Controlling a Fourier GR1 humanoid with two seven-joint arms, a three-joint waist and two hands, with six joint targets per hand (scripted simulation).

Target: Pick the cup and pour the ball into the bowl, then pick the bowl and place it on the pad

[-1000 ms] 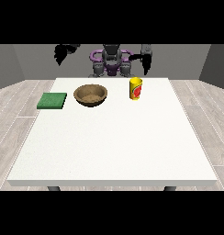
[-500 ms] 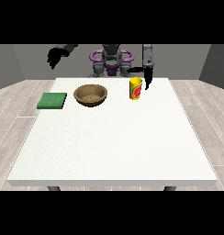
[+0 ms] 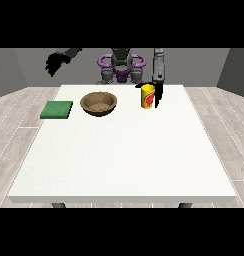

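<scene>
A: Cup (image 3: 148, 96) first: yellow with a red mark, upright on the table (image 3: 124, 155) near its far edge, right of the middle in our view. We cannot see the ball from here; we take it to be inside.

B: And the hand at the view's right (image 3: 157, 94)?

A: It hangs just beside the cup, on its right flank, fingers pointing down. We read them as fairly straight, not curled round anything, though the hand is small and dark against the cup, so whether it touches is hard to say. We would not call it a hold yet.

B: The other things?

A: The brown bowl (image 3: 99, 104) sits to the cup's left, apart from it, and the green pad (image 3: 57, 109) lies further left, near the table's edge. The hand at the view's left (image 3: 56, 63) is raised off to the side, above and behind the pad, holding nothing; its fingers we cannot make out.

B: So the step in hand is the grasp. How do we do it well?

A: We judge the fingers should wrap the cup's side at mid-height, keeping it upright so the ball stays in. Then we lift straight, carry it over the bowl's middle, and tip only there.
</scene>
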